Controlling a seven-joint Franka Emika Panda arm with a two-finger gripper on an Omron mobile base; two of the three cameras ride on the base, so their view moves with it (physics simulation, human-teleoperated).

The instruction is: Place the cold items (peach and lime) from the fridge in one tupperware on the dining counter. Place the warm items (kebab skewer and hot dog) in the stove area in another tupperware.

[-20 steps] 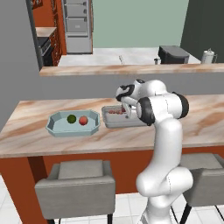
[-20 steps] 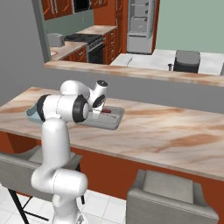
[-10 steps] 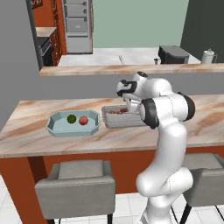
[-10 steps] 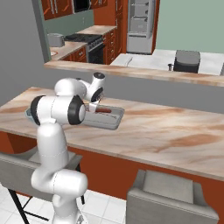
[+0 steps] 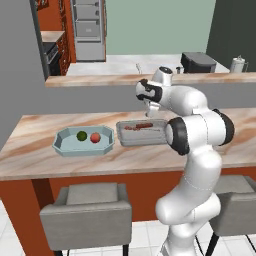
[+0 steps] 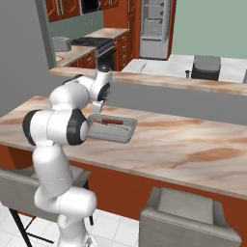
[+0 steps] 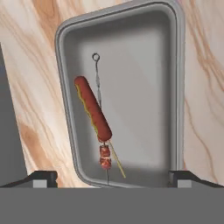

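Looking done on both halves: peach (image 5: 95, 137) and lime (image 5: 81, 135) side by side in light blue tupperware (image 5: 65, 148), hot dog (image 7: 92, 108) lying across kebab skewer (image 7: 103, 144) in grey tupperware (image 7: 144, 87), both trays on dining table (image 5: 30, 160). Gripper (image 5: 151, 107) above grey tray, jaws wide apart, holding nothing. Nothing left to move by the look of it. Stools (image 5: 87, 210) below, raised ledge (image 5: 100, 80) behind, nothing blocking.

Grey tray (image 6: 112, 129) on the counter (image 6: 183, 149), near its back edge, with red food (image 6: 108, 122) lying inside. White arm (image 6: 67, 123) bent over the tray's left end, gripper (image 6: 98, 105) above it. Two grey stools (image 6: 190, 219) below the front edge. Stove (image 6: 99, 43) and fridge (image 6: 155, 26) far behind.
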